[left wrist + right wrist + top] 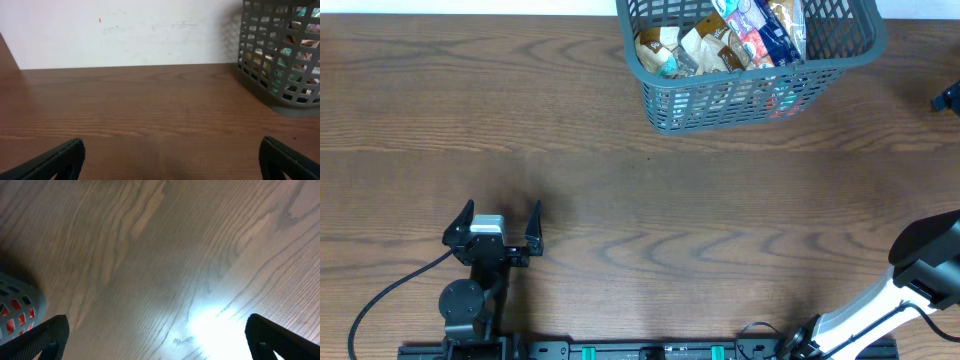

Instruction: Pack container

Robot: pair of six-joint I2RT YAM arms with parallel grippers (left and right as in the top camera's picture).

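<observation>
The container (710,100) is a dark grey-blue lattice basket at the table's far edge, right of centre. It holds several snack packets (720,40). It also shows at the right of the left wrist view (260,65), and one corner shows in the right wrist view (20,305). My left gripper (503,208) is open and empty, well above the table at the near left, far from the basket; its fingers (171,150) stand wide apart. My right gripper (157,330) is open and empty above bare table right of the basket; only a dark part (948,98) shows overhead.
The brown wooden table (640,200) runs to a white wall (125,30) behind it. The right arm (910,280) crosses the near right corner. A cable (380,300) trails from the left arm's wrist. A bright light glare (215,322) lies on the wood under the right gripper.
</observation>
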